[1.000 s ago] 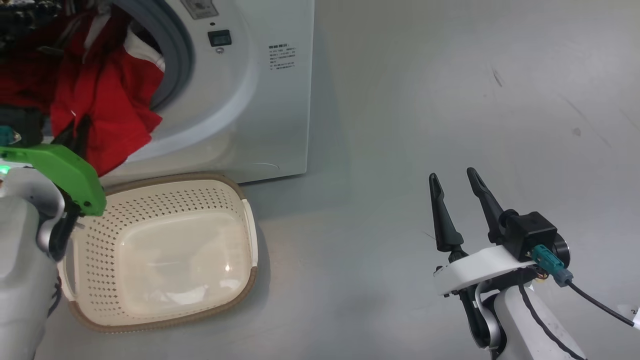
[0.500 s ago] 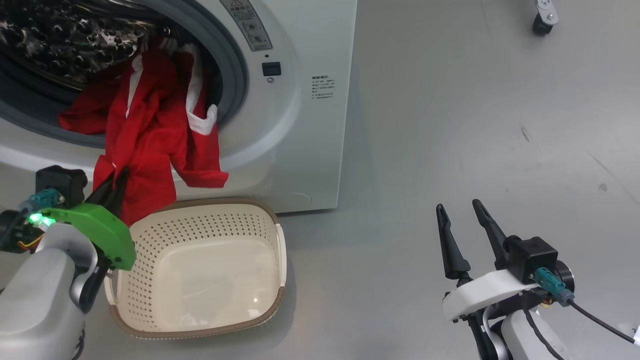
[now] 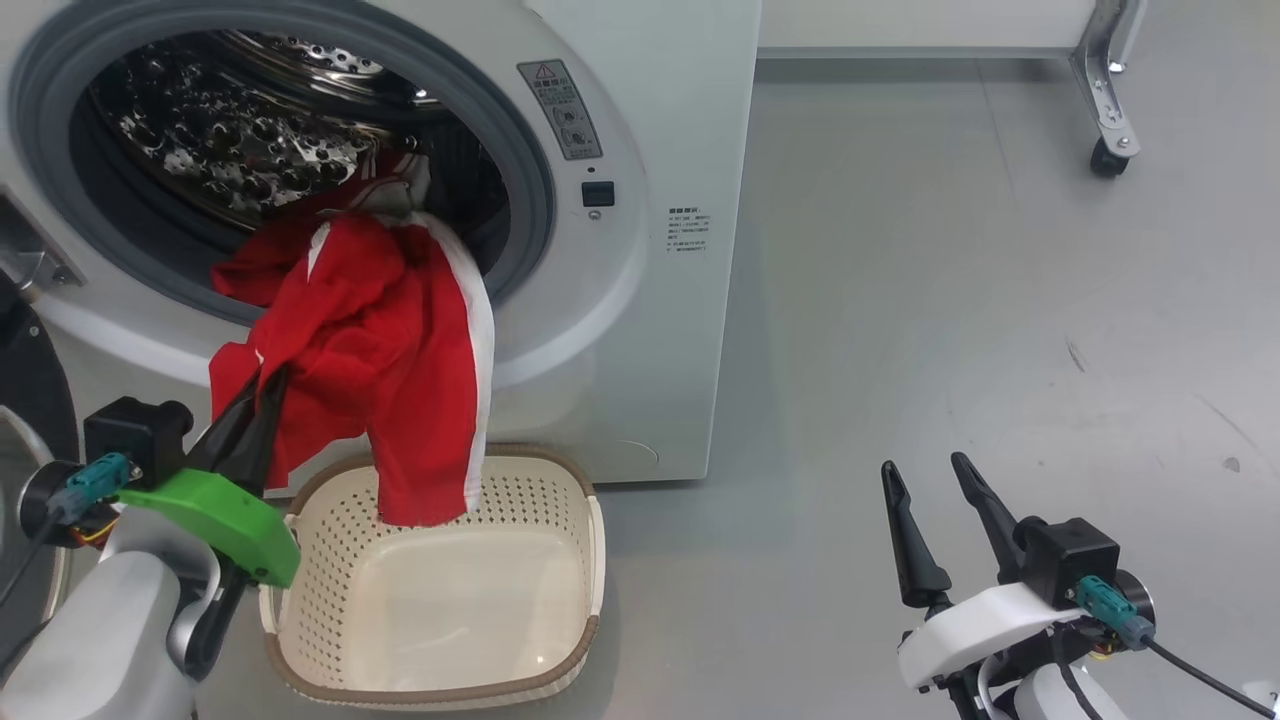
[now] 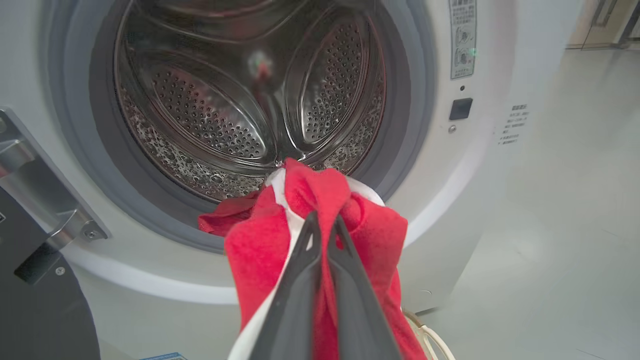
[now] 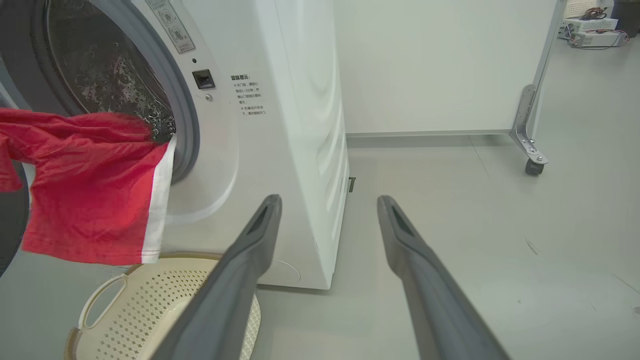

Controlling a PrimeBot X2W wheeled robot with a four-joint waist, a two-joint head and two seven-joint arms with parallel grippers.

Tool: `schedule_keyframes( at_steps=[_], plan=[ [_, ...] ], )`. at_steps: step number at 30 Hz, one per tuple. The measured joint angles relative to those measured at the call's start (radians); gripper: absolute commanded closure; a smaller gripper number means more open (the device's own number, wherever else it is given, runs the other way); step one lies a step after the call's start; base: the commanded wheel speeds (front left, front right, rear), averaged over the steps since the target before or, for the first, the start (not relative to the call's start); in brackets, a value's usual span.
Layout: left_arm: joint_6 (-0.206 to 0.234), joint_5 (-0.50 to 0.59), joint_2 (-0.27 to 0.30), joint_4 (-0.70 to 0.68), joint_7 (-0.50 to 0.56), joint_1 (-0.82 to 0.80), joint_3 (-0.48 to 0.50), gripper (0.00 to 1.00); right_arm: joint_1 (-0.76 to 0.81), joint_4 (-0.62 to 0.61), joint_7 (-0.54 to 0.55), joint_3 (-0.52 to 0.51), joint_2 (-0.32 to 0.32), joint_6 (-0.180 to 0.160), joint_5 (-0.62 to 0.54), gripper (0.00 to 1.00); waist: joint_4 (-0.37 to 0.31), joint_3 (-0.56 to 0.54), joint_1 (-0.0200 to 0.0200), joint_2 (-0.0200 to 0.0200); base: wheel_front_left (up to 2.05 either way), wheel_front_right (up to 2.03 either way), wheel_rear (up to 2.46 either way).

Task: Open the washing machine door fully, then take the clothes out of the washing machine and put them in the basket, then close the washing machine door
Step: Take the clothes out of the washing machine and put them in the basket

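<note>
1. At the far left, the washing machine door stands swung open, with its dark rim at the edge of the head view.
2. The left pincer is clenched on the clothes, gripping a fold on the left side of the red bundle. In the left wrist view its fingers are pressed together with fabric between them.
3. The clothes drape out of the drum over the grey seal. Their long axis runs downward, and the hem hangs just above the back rim of the basket.
4. The basket sits on the floor against the washing machine, below and to the right of the left pincer. The drop probably calls for a pull outward, then rightward and down.
5. The right pincer is released, with its fingers spread. It hangs over bare floor well apart from the clothes, so the left arm is much the nearer.
</note>
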Motion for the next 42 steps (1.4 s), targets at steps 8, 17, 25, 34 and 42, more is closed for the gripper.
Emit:
schedule_keyframes(
  at_steps=[8,17,25,34,42],
  plan=[
    [0.0,0.003,-0.004,-0.073,-0.007,0.066,0.045,1.0,0.022,0.005,0.0,0.0,0.0,0.013,0.0,0.0,0.008,-0.038,0.0,0.0,0.0,0.0,0.0],
    [0.026,0.075,-0.021,-0.337,-0.007,0.077,0.21,1.0,0.03,0.005,0.0,-0.01,0.0,0.022,0.0,0.0,0.01,-0.048,0.0,0.0,0.0,0.0,0.0],
    [0.026,0.116,-0.035,-0.381,-0.007,0.165,0.217,1.0,0.034,0.005,0.0,-0.01,0.001,0.025,0.0,0.0,0.005,-0.047,0.0,0.0,0.0,0.0,0.0],
    [0.022,0.13,-0.035,-0.374,-0.007,0.241,0.202,1.0,0.034,0.001,0.0,-0.002,0.005,0.03,-0.002,0.0,-0.016,-0.015,0.0,0.0,0.0,0.0,0.0],
    [0.017,0.153,-0.03,-0.327,-0.007,0.253,0.182,1.0,0.02,-0.009,0.0,0.002,0.009,0.03,-0.012,0.0,-0.039,0.036,0.0,0.0,0.0,0.0,0.0]
  ],
)
